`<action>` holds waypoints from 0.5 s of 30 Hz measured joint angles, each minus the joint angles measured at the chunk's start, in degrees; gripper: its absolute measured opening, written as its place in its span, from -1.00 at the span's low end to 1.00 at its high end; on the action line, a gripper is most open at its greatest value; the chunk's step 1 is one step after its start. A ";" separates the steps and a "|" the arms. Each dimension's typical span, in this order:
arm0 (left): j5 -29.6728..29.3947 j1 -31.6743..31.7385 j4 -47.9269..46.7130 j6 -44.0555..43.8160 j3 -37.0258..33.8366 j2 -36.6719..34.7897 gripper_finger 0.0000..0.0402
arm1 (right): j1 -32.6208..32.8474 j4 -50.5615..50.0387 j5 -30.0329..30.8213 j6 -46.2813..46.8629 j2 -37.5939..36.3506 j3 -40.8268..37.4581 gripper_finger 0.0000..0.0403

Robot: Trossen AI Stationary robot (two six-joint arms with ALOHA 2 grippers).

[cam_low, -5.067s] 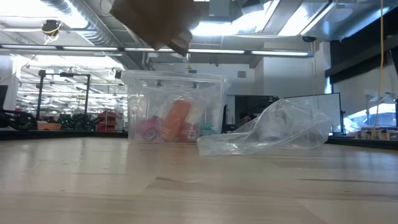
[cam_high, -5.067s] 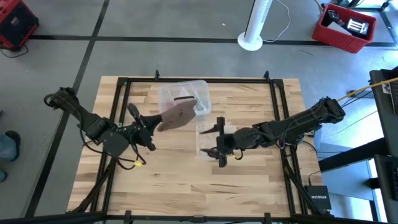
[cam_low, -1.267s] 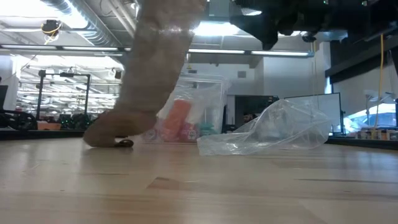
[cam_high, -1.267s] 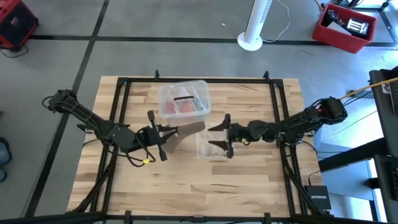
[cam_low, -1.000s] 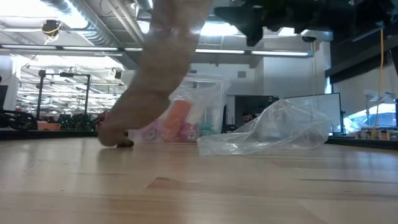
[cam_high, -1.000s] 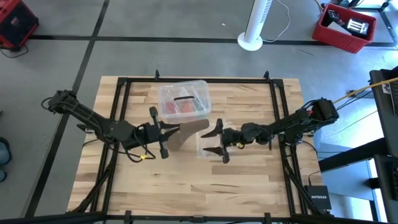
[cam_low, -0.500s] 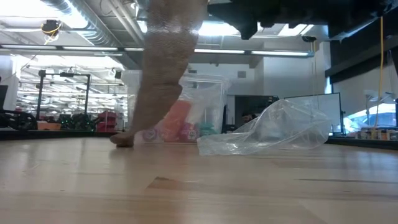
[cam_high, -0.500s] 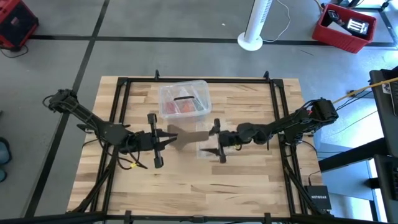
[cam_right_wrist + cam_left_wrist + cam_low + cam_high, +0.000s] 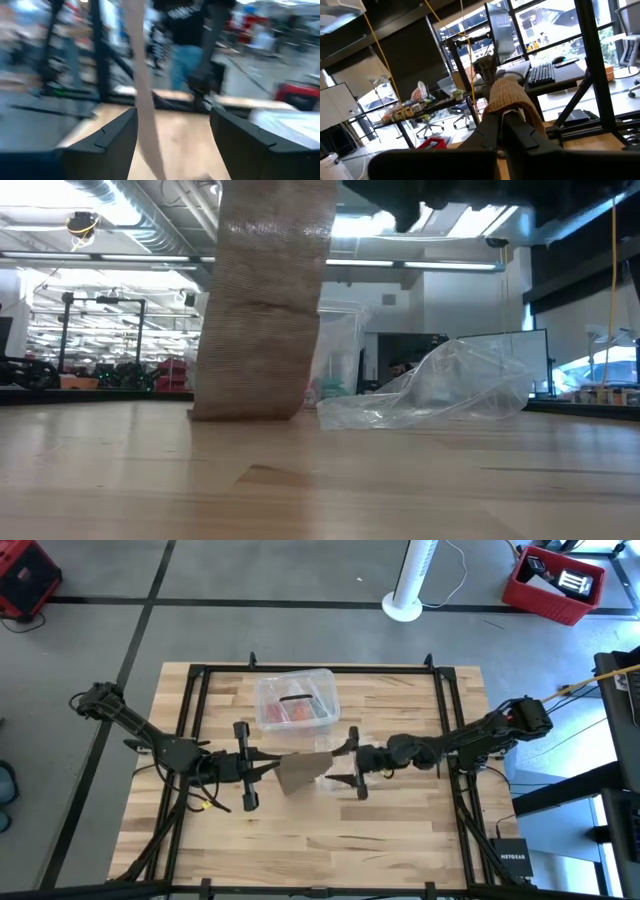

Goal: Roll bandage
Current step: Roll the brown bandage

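Fabric first: the long dull brown-tan soft bandage hangs over the middle of the light wooden slatted table, its upper end pinched in the left gripper, whose 2 dark fingers are closed tight on it. In the low view the bandage drops as a wide ribbed strip, its bottom edge touching the tabletop. The left wrist view shows the bandage bunched over the closed fingertips.

The right gripper sits just beside the bandage on its other side, above the crinkled clear plastic bag, with its 2 fingers spread wide and nothing between them but the hanging bandage, which passes near 1 finger; contact cannot be told.

Farther back on the table stands the clear plastic box with red contents.
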 joint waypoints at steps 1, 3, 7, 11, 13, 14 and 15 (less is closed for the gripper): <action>0.00 0.00 0.34 0.10 -0.01 0.00 -1.00 | -0.30 2.51 -2.57 1.20 1.26 0.00 0.24; 0.02 0.00 1.06 0.19 -0.02 0.00 -1.00 | -0.42 4.47 -4.57 2.48 3.07 0.00 0.24; 0.02 0.00 1.35 0.37 0.00 0.00 -1.00 | -0.42 4.45 -4.83 4.15 6.07 0.00 0.24; 0.02 0.34 1.25 0.07 0.00 0.00 -1.00 | -0.48 6.41 -1.57 4.06 8.31 0.00 0.22; 0.02 0.35 1.23 -0.09 0.00 0.00 -1.00 | -0.48 7.89 -0.12 4.03 9.60 0.16 0.18; 0.02 0.35 1.29 -0.10 0.00 0.00 -1.00 | -0.47 8.78 0.14 4.40 10.42 0.64 0.16; 0.02 0.35 1.29 -0.13 0.00 0.00 -1.00 | -0.48 9.78 0.08 5.14 11.16 1.20 0.14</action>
